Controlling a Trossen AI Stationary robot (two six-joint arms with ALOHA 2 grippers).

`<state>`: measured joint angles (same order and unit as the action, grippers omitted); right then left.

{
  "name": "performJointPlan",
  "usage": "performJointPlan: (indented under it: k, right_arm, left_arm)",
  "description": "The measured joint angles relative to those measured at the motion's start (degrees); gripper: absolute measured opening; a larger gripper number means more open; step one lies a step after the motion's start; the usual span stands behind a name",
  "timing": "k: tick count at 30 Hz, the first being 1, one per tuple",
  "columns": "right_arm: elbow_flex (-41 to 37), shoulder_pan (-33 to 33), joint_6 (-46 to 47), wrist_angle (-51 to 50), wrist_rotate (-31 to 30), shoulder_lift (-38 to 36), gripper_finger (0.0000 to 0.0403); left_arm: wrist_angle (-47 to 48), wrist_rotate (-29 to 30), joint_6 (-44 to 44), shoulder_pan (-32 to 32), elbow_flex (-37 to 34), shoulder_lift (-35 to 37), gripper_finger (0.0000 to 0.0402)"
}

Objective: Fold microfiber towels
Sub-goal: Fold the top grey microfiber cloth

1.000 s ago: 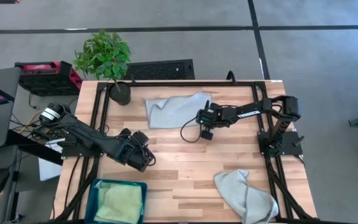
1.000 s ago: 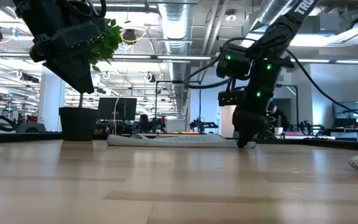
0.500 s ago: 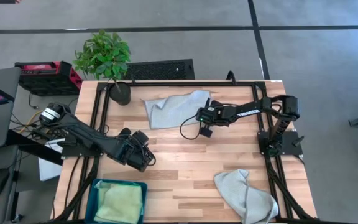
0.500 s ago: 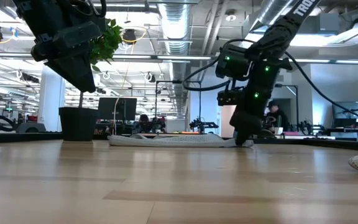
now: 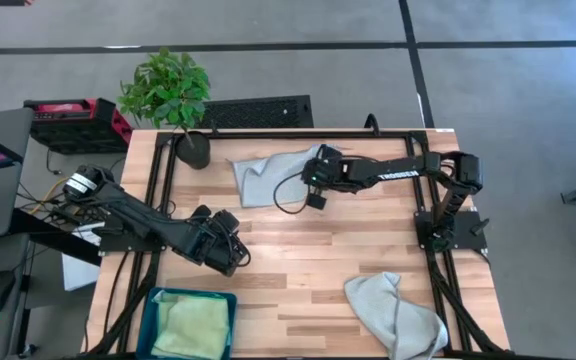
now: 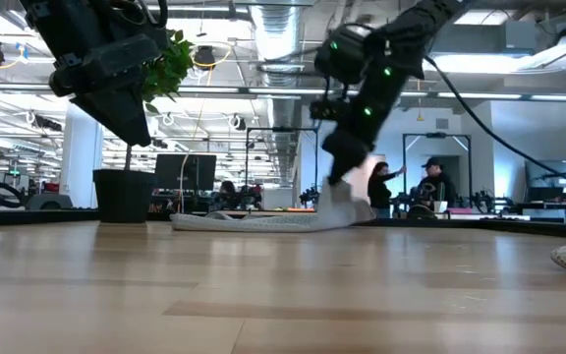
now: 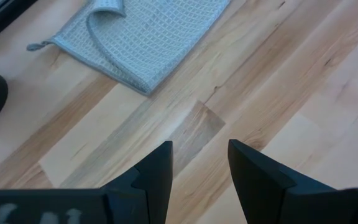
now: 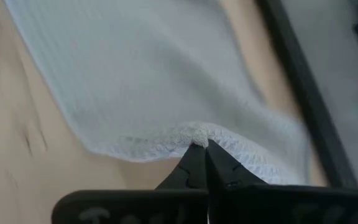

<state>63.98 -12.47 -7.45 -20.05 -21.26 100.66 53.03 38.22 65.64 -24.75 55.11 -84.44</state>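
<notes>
Towels lie in three places on the table (image 5: 298,250). At about twelve o'clock a pale blue towel (image 5: 273,175) is spread flat, and the right gripper (image 5: 311,172) has its fingers pressed together on that towel's edge, pinching it and lifting it clear of the wood; the low view shows the pinched edge pulled up into a peak while the rest lies flat, and the right wrist view shows the hem (image 8: 197,135) caught at the fingertips. A grey towel (image 5: 393,312) sits crumpled at about five o'clock, near the table's edge. A green towel (image 5: 194,325) rests inside the teal bin (image 5: 154,305) at about seven o'clock. The left gripper (image 5: 230,248) waits at about nine o'clock, above bare wood and touching nothing, its fingers (image 7: 156,168) spread apart with the planks showing between them; its wrist view looks toward the blue towel, well apart from it. A potted plant (image 5: 173,95) stands at about eleven o'clock, just beside the blue towel's far corner. People show in the room beyond the table in the low view.
</notes>
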Motion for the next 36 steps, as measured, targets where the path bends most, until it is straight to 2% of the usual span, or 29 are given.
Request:
performJointPlan:
  k: [4, 17, 19, 21, 30, 32, 36]
  right_arm:
    - [2.38, 0.00, -2.65, 2.07, 1.30, -0.02, 0.0001]
    - [3.31, -0.46, -8.44, 16.02, 6.80, 1.72, 0.0000]
    - [3.86, -0.44, -9.34, 14.47, 6.85, 2.69, 0.0000]
    - [7.05, -0.43, -10.70, 15.92, 6.84, 5.35, 0.0000]
    - [22.73, 0.08, -16.50, 7.34, 6.98, 14.86, 0.0002]
    - [24.96, 0.09, -17.76, 4.65, 7.88, 15.08, 0.0002]
    - [26.03, 0.31, -19.91, 9.49, 11.83, 14.75, 0.0002]
  left_arm:
    - [0.00, 0.00, -0.95, -0.02, 0.00, 0.00, 0.0148]
    - [0.01, -0.02, -1.50, 0.00, 0.00, 0.00, 0.0148]
    - [-0.01, -0.02, -1.49, -0.02, 0.00, 0.00, 0.0148]
    - [-0.06, -0.02, -1.48, -0.01, 0.02, -0.02, 0.0148]
    - [-0.13, -0.04, -1.41, 0.07, 0.04, -0.02, 0.0148]
    - [-0.02, -0.04, -1.41, 0.07, 0.04, -0.02, 0.0148]
    - [-0.01, -0.35, -1.39, 0.07, 0.04, -0.02, 0.0148]
